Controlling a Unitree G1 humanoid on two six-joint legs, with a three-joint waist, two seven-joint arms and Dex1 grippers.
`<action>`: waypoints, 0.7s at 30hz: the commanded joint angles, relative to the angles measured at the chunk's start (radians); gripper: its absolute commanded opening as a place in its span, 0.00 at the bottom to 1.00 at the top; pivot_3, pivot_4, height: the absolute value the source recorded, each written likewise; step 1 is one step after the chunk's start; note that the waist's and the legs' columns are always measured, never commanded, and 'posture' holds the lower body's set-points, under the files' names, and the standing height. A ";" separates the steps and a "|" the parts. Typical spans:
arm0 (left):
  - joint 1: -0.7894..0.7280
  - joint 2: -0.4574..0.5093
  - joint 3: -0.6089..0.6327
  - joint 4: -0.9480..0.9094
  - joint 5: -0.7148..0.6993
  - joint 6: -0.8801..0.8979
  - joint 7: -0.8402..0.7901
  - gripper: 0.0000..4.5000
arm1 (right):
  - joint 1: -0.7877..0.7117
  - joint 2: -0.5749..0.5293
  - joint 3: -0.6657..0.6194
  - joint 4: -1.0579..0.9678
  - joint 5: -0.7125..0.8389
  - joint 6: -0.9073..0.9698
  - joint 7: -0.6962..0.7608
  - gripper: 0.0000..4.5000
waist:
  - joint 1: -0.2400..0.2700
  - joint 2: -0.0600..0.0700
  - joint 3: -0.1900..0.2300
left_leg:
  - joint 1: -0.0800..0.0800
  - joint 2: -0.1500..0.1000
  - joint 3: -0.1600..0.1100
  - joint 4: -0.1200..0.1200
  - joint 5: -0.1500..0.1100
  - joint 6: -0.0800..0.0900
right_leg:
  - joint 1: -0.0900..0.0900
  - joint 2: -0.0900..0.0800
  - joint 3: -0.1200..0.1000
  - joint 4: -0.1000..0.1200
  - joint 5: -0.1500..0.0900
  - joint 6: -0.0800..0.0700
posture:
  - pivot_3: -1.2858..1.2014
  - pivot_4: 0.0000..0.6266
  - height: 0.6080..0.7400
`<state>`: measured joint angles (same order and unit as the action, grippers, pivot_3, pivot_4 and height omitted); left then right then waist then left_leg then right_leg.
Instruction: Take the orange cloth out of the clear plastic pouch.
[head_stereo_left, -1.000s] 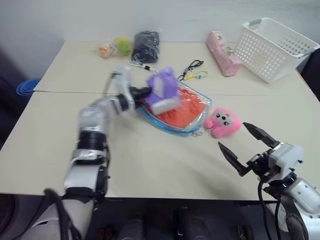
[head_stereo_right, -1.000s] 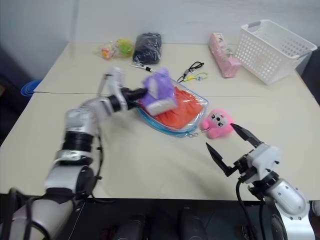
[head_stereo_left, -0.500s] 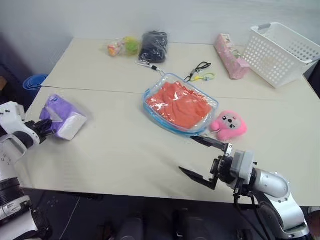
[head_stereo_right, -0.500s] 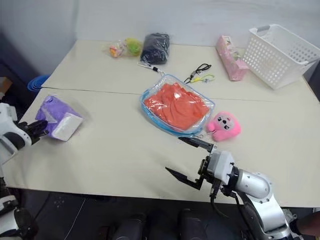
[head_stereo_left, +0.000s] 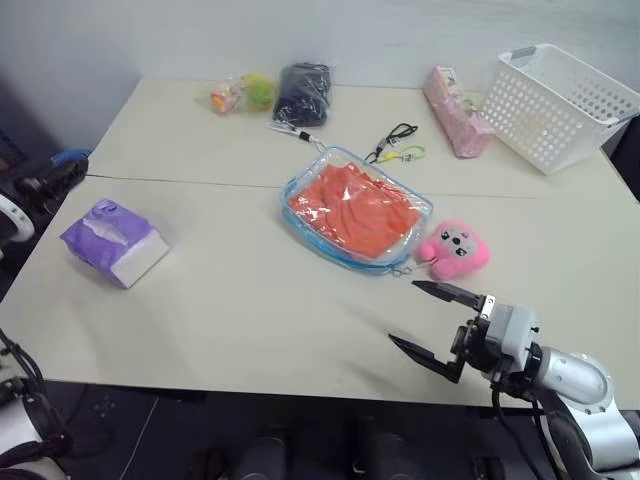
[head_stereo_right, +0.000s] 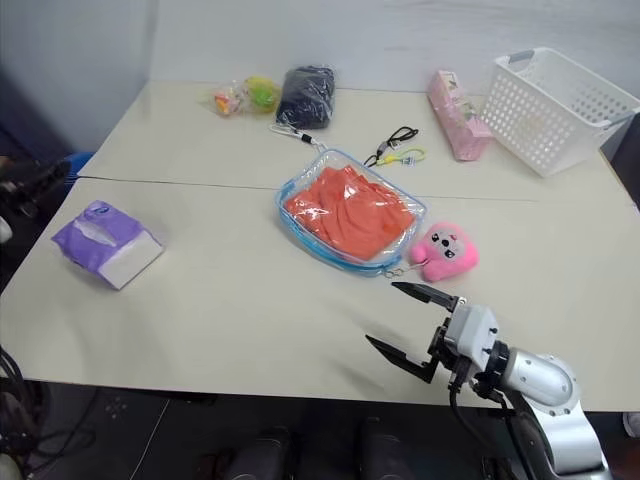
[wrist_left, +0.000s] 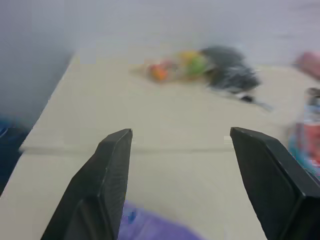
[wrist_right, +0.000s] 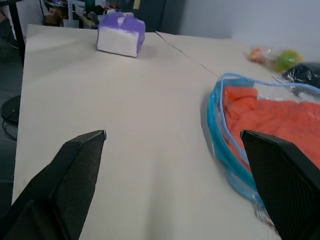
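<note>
A purple tissue pack (head_stereo_left: 112, 241) lies well apart from a white basket (head_stereo_left: 556, 104).

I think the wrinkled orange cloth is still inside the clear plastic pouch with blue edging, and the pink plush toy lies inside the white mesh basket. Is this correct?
Not quite. The wrinkled orange cloth is inside the clear plastic pouch with blue edging, but the pink plush toy lies on the table beside the pouch, not in the white mesh basket. The left eye view shows this.

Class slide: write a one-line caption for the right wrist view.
Open right tool faces the clear plastic pouch holding the orange cloth; purple tissue pack beyond.
</note>
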<state>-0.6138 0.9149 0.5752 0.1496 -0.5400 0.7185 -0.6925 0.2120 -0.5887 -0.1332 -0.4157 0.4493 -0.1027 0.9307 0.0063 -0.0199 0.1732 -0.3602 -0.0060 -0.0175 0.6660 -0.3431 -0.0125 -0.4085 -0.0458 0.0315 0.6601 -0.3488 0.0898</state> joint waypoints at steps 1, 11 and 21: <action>-0.058 -0.011 -0.228 0.051 0.104 -0.312 -0.250 0.73 | 0.026 -0.011 -0.059 -0.016 0.007 -0.022 -0.012 1.00 | 0.001 0.000 0.000 | 0.000 0.000 0.000 0.000 0.000 0.000 | 0.000 0.000 0.000 0.000 0.000 0.000 | 0.52 0.24 1.00; -0.520 -0.350 -0.742 0.864 0.611 -1.218 -0.314 0.99 | 0.141 -0.001 -0.175 -0.004 -0.050 -0.081 -0.058 1.00 | 0.015 -0.001 0.000 | -0.012 -0.001 0.003 0.012 -0.001 0.005 | -0.007 0.003 0.000 0.003 0.001 0.001 | 0.52 0.24 1.00; -0.684 -0.440 -0.936 1.145 0.900 -1.328 -0.178 0.99 | 0.280 0.070 -0.202 -0.115 -0.084 -0.104 -0.160 1.00 | -0.005 -0.001 0.001 | -0.011 -0.001 0.008 0.015 -0.005 0.009 | -0.008 0.003 0.004 0.004 0.001 0.002 | 0.52 0.24 1.00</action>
<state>-1.2506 0.4694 -0.3668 1.2979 0.3476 -0.5995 -0.8821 0.4817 -0.5277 -0.3080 -0.4871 0.3654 -0.1828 0.7900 0.0013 -0.0206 0.1740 -0.3716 -0.0065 -0.0107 0.6817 -0.3475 -0.0039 -0.4158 -0.0433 0.0350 0.6641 -0.3475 0.0923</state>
